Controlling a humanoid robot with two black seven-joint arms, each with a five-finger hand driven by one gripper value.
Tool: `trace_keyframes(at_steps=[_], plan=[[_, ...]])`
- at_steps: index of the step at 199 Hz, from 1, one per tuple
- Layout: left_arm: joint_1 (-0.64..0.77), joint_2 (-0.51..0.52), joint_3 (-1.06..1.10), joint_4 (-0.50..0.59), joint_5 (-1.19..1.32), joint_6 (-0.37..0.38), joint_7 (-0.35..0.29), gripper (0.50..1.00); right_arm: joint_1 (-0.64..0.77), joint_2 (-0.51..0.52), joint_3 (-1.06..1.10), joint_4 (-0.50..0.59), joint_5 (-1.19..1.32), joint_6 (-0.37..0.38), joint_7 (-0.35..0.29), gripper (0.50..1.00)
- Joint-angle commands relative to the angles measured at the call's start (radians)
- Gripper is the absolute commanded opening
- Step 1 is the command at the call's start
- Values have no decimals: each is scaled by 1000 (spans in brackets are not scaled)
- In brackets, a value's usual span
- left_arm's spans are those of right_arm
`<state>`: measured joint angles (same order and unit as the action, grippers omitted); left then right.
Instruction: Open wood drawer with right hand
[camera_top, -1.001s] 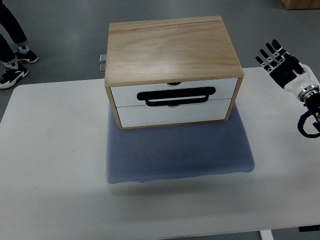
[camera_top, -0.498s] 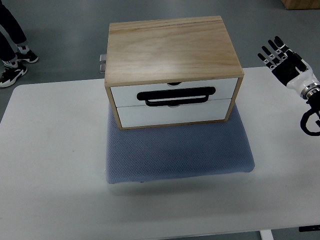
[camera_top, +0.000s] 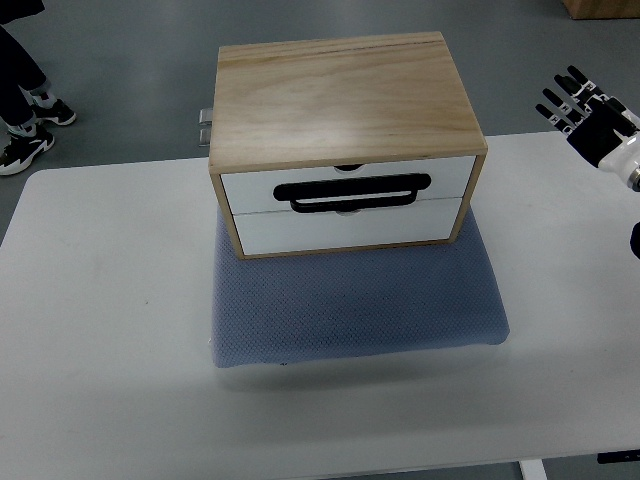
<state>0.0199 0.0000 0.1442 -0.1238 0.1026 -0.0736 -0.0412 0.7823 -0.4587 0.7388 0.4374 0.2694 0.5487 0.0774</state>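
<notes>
A wooden box with two white drawer fronts stands on a blue-grey mat in the middle of the white table. Both drawers look shut. A black loop handle runs across the seam between the upper and lower front. My right hand hovers at the far right edge, well right of the box, with its black fingers spread and nothing in them. No left arm shows in the picture.
A person's legs and shoes stand on the grey floor at the upper left. A small metal bracket sticks out behind the box's left side. A wooden corner shows at top right.
My right hand has drifted to the right and slightly up, further from the box and partly out of the picture. The box and its drawers have not moved.
</notes>
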Motion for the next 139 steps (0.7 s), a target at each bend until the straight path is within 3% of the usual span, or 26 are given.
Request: trace_keyframes(at_steps=[1,81,139], plan=[[0,0,0,0,0,0,1,1000,0,-17,1,10,-24,7,1,944],[0,0,0,0,0,0,0,1000,44,-138,-91,86,-223,62,18,942],[0,0,0,1,0,0,0,1000,192,-353,-484,256,-231,62,257,944]])
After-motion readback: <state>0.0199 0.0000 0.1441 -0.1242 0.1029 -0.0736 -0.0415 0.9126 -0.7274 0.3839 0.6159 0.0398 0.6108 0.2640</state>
